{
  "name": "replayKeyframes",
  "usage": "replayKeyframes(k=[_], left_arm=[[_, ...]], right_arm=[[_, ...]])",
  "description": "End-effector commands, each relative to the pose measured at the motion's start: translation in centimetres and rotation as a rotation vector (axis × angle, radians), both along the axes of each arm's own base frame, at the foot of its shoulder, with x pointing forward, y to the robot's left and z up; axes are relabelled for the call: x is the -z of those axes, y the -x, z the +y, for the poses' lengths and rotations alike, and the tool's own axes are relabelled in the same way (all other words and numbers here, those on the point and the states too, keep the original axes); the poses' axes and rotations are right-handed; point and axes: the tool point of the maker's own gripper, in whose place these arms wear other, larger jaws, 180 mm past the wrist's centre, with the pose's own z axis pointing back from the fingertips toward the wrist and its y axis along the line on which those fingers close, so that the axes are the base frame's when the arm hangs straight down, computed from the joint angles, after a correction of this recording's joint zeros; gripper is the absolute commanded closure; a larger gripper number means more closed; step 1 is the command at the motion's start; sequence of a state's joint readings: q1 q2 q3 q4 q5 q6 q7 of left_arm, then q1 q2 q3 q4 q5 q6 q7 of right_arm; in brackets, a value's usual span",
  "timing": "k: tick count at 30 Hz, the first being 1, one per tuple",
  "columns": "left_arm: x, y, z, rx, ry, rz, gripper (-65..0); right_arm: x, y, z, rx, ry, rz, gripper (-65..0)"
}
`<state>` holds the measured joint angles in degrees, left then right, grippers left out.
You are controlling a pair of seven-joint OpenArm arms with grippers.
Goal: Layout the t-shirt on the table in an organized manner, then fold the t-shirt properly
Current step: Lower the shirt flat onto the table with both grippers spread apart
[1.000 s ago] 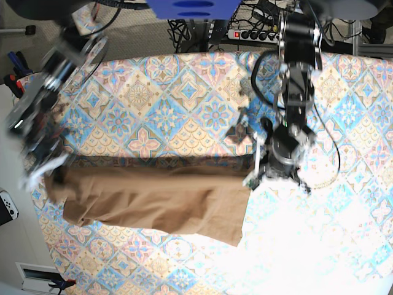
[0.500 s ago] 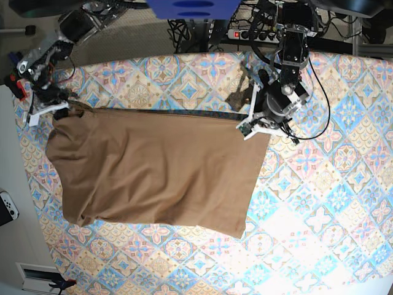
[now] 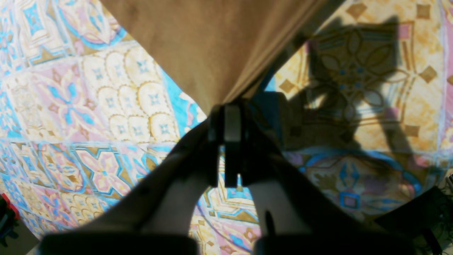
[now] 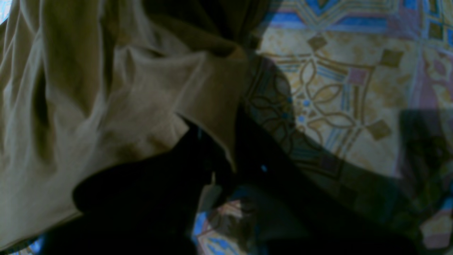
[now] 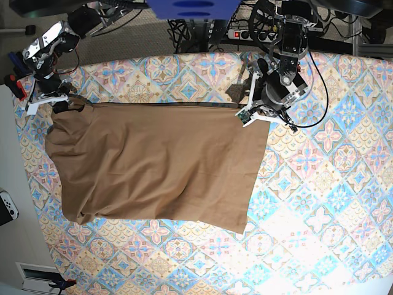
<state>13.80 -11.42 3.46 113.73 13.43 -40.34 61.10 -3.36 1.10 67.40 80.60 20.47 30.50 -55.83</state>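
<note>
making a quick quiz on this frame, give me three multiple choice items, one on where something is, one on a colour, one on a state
1. Where on the t-shirt does the left hand hold?
A. a far corner
B. the middle
C. the near hem

2. What colour is the t-shirt?
A. white
B. tan-brown
C. navy

3. How is the right hand?
A. open above the table
B. shut on the t-shirt
C. shut on nothing

Answers:
1 A, the left wrist view shows a corner pinched at the far edge.
2 B, plain tan-brown in every view.
3 B, cloth bunches at its tips.
</note>
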Motion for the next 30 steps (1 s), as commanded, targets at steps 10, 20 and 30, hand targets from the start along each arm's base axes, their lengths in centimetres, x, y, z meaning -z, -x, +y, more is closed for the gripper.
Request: replayKeyframes(k=[10,20,30], left_arm=[[-0.7,-0.5,0.4,-0.009,-0.014,-0.024,-6.5],[-0.7,-0.5,0.5,-0.011,-0.016,-0.025,-6.8],[-0.7,-0.5,0.6,-0.012,-0.020,-0.025,-6.8]], right_arm=[[1.3,2.2,0.2,-0.044,0.020,0.122,-7.6],[-5.6,1.6,-0.6,-0.071,0.238,0.036,-26.9],[-9.1,0.7,-0.7,-0.080,0.334,-0.023,-26.9]])
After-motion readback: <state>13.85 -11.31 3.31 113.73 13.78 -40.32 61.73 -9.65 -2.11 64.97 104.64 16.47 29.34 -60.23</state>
